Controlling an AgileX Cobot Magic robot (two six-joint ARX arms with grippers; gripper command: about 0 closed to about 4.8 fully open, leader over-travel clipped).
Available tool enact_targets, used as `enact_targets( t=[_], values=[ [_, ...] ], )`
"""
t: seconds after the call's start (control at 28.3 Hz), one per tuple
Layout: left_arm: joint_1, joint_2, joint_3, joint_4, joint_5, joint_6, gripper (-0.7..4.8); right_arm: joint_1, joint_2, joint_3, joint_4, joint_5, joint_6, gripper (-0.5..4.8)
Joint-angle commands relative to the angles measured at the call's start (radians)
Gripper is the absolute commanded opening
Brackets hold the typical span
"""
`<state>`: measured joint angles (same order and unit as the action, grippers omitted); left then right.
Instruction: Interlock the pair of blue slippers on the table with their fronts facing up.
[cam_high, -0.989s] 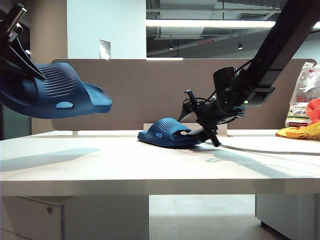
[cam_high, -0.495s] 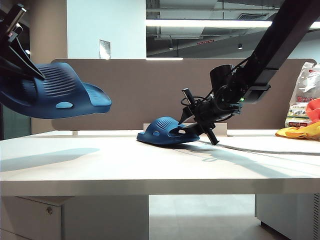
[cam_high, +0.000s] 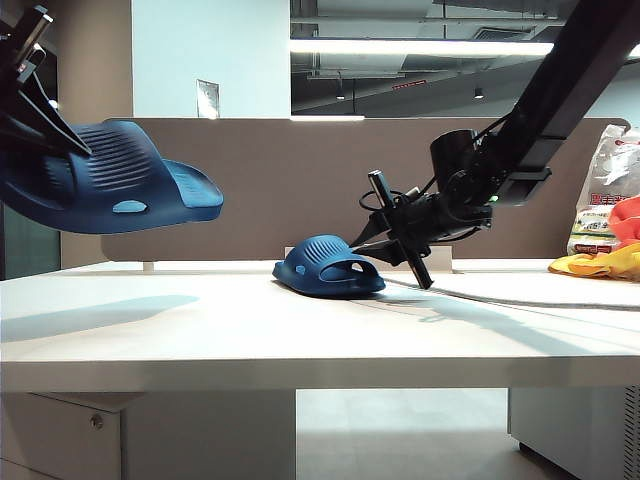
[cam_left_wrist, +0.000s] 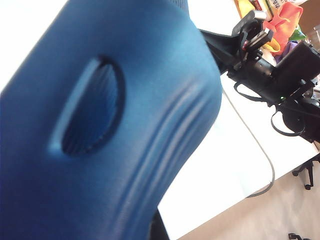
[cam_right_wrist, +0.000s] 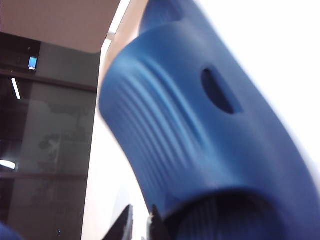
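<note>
One blue slipper (cam_high: 105, 185) hangs in the air well above the white bench (cam_high: 300, 340), near the bench's left end, roughly level, with its ribbed strap on top and its open toe pointing toward the middle of the bench. The left claw (cam_high: 50, 135) is clenched on the strap of this slipper; in the left wrist view the slipper's strap and one oval side vent fill nearly the whole picture, so the claw itself is hidden there. The second slipper (cam_high: 328, 268) lies on the bench near its middle, sole down, close to the grey-brown divider panel (cam_high: 300, 180) that stands along the back of the bench. The right claw (cam_high: 385, 248) sits just beside this slipper at its opening, on the side away from the raised one, angled downward. Whether its fingers are grasping the slipper or only touching it cannot be told; the right wrist view shows mostly the ribbed strap and a vent hole very close up. Some bright orange and yellow bags (cam_high: 605, 235) rest at the bench's right end.
</note>
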<state>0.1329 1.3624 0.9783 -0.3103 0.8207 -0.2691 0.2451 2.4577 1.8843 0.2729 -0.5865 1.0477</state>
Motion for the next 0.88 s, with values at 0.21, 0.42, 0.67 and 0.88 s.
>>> enact_targets(
  t=[0.21,0.42,0.67,0.88],
  values=[
    [0.0,-0.002,0.002,0.039,0.007,0.011,-0.06,-0.031,-0.089,0.003,-0.095,-0.045,-0.096,0.19],
    [0.0,-0.002,0.002,0.043,0.006,0.003,-0.06,-0.015,-0.089,0.003,-0.123,-0.07,-0.079,1.62],
    [0.0,-0.002,0.002,0.08,0.002,-0.035,-0.06,0.038,-0.088,0.002,-0.124,0.047,-0.013,1.99],
    [0.0,-0.002,0.002,0.084,-0.012,-0.039,-0.06,0.081,-0.087,0.002,-0.153,0.192,0.041,2.18]
  ],
)
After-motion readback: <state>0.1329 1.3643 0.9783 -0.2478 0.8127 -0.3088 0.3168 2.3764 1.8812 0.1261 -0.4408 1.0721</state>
